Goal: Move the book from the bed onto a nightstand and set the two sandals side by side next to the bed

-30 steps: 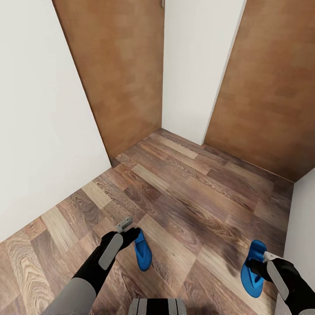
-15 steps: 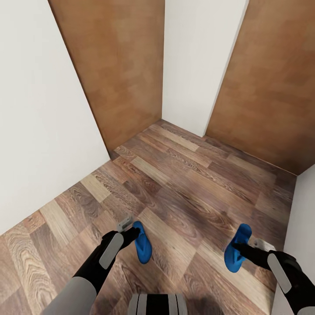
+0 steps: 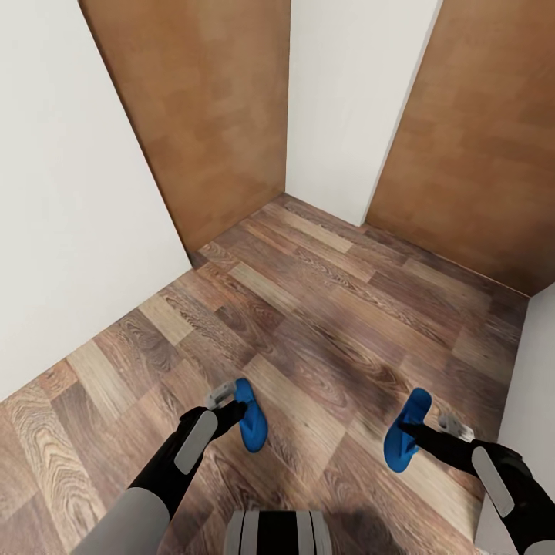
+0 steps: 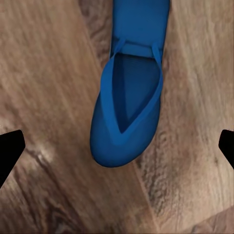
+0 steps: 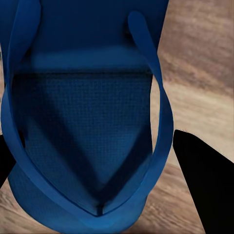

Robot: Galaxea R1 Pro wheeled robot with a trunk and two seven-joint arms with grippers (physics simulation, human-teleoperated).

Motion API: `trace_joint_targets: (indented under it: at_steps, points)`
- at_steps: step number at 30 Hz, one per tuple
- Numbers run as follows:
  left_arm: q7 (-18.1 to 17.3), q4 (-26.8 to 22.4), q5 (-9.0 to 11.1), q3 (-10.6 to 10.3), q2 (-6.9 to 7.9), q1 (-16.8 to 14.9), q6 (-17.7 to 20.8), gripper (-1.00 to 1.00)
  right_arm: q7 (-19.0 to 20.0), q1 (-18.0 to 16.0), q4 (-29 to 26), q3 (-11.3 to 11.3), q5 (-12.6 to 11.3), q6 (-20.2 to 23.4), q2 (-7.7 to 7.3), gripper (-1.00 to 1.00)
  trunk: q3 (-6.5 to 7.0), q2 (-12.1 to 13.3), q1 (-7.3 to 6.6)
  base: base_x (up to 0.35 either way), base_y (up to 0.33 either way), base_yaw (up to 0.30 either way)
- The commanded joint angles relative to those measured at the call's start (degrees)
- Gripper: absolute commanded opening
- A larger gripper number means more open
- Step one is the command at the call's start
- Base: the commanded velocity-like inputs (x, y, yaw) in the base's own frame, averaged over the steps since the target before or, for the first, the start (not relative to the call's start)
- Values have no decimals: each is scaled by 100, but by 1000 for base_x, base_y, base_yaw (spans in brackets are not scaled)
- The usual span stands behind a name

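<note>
two blue sandals, corner of bedroom, one per arm

item: left sandal [image 3: 250, 416]. lay flat on the wood floor [image 3: 324, 331], just ahead of the left gripper [image 3: 231, 410]. long axis ran roughly away from the robot, toe end toward the arm. in the left wrist view the sandal [image 4: 130, 105] sat between the two fingertips [image 4: 9, 153], which stood wide apart and clear of it: hand open, holding nothing.

item: right sandal [image 3: 405, 430]. sat at the tip of the right gripper [image 3: 426, 439], long axis angled away and slightly rightward. in the right wrist view the strap and footbed [image 5: 83, 126] sat close up, a dark finger [image 5: 204, 180] beside its edge; whether it was gripped could not be told.

relation: each arm had its own sandal nearest; the pair lay well apart, with bare floor between.

change: against the earlier pictures, the right sandal and right gripper had come inward toward the left one, narrowing the gap. the left sandal had stayed put.

surroundings: white walls [image 3: 69, 231], two brown doors [image 3: 208, 116].
</note>
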Motion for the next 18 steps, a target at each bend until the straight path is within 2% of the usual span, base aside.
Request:
trace_joint_targets:
  at_steps: [1,8,18]
  points:
    - [52,-10,57,-14,3,-2,5,100,21,-3,-3,-15,-7,35,0,-100,-27,-3,1,0,0,0]
    - [58,-10,57,-12,3,-2,8,100,25,-3,-2,-13,-2,35,2,-100,-182,-13,19,0,0,0]
    - [56,-41,63,-23,-19,-2,-10,100,21,-3,6,-10,12,30,5,-100,-182,-13,19,0,0,0]
